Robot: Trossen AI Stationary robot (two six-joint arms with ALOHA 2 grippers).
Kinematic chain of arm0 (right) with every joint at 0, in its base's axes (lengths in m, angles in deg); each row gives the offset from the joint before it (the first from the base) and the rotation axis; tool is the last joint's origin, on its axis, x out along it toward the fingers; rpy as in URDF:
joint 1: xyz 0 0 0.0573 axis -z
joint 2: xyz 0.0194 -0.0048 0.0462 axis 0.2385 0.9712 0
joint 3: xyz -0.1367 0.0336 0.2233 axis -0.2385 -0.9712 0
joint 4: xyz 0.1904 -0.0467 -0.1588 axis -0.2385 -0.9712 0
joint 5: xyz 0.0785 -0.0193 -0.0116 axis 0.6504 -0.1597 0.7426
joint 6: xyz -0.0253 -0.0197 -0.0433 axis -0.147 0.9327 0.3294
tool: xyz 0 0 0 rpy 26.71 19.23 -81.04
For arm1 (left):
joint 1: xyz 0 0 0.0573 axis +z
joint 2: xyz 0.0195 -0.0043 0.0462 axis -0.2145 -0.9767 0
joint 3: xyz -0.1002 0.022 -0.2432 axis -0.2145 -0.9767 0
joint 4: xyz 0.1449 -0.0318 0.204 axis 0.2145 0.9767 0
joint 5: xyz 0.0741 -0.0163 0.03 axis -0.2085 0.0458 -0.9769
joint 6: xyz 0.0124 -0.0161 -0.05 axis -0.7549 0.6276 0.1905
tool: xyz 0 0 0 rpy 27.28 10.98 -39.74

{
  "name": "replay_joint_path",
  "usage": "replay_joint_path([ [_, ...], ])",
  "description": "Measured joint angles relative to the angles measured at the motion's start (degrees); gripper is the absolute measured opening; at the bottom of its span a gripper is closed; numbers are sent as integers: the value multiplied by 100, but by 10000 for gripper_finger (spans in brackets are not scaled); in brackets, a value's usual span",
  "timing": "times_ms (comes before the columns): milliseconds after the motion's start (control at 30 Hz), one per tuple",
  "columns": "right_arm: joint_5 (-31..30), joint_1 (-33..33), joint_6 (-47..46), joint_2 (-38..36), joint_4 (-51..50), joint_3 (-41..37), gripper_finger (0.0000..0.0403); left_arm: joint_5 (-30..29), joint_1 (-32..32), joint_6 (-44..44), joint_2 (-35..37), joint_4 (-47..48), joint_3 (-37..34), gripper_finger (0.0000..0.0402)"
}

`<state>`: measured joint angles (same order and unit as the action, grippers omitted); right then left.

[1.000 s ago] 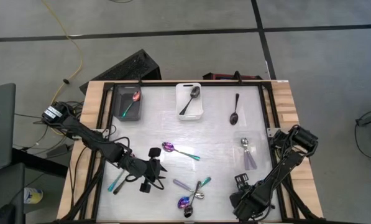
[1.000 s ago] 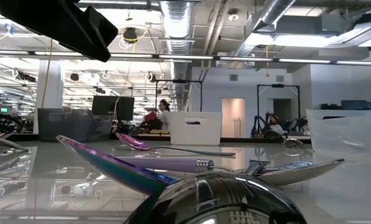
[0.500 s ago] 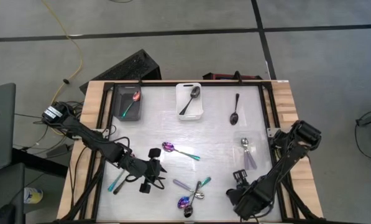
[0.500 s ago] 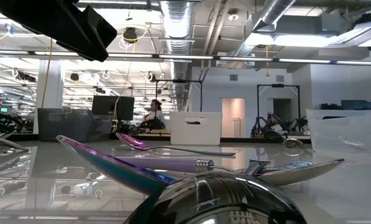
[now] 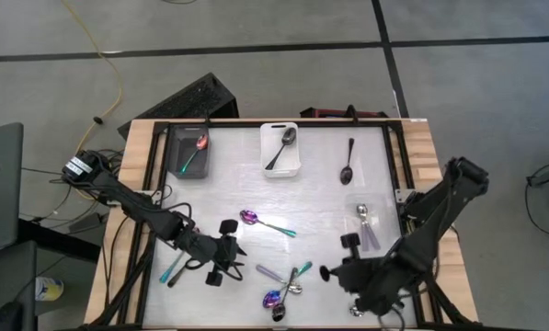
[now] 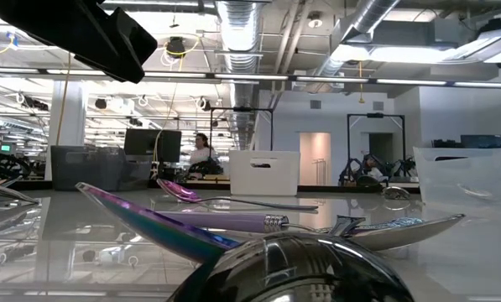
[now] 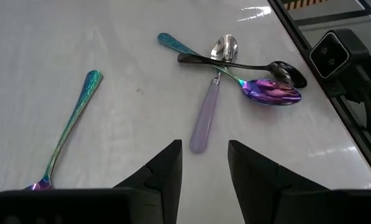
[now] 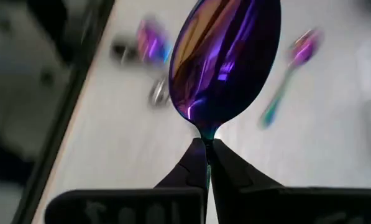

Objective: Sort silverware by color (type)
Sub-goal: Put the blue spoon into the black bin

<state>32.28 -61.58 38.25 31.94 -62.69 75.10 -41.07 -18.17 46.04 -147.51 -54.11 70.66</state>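
Sorting partly done: one purple spoon [image 5: 193, 153] is lodged in the grey bin [image 5: 175, 165], one black spoon [image 5: 281, 147] in the white bin [image 5: 298, 152]; another iridescent spoon [image 8: 225, 59] is pinched in the right gripper [image 8: 206, 149] jaws; left gripper [image 7: 202, 163] jaws are parted, empty; a heap [image 5: 286, 285] is left on the tabletop [image 5: 320, 207]

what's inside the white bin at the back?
One dark spoon lies slanted in the white bin, bowl toward the back edge. Nothing else shows inside; the floor under the spoon is covered.
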Motion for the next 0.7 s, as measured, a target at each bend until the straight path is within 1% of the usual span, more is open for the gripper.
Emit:
replay_joint_path([
  [67, -386, 89, -129, -228, 263, 6, 25, -2, -31, -38, 0, 0, 0, 114],
  [133, -456, 260, -432, -459, 331, 6, 25, -1, -65, -75, 0, -2, 0, 114],
  [233, -492, 611, -898, -744, 149, -3, 25, -1, -141, -326, 0, -9, 0, 114],
  [333, -494, 1080, -867, -959, 271, -191, 25, 17, -183, -882, 0, -177, 0, 114],
  [433, -293, 1688, -527, -1075, 687, -488, 25, 295, -140, -1664, 60, -510, 0, 114],
  [500, 1, 2144, -65, -1136, 1339, -774, 25, 496, 23, -2172, 136, -742, -23, 114],
  [567, 317, 2552, 493, -1168, 2377, -1131, 25, 696, 328, -2523, 275, -1444, -320, 114],
  [633, 842, 2949, 1003, -1173, 3647, -1568, 25, 1035, 784, -2598, 405, -2617, -858, 114],
  [700, 1421, 3294, 1285, -1161, 4841, -2004, 25, 1173, 1334, -2242, 503, -3898, -1519, 114],
])
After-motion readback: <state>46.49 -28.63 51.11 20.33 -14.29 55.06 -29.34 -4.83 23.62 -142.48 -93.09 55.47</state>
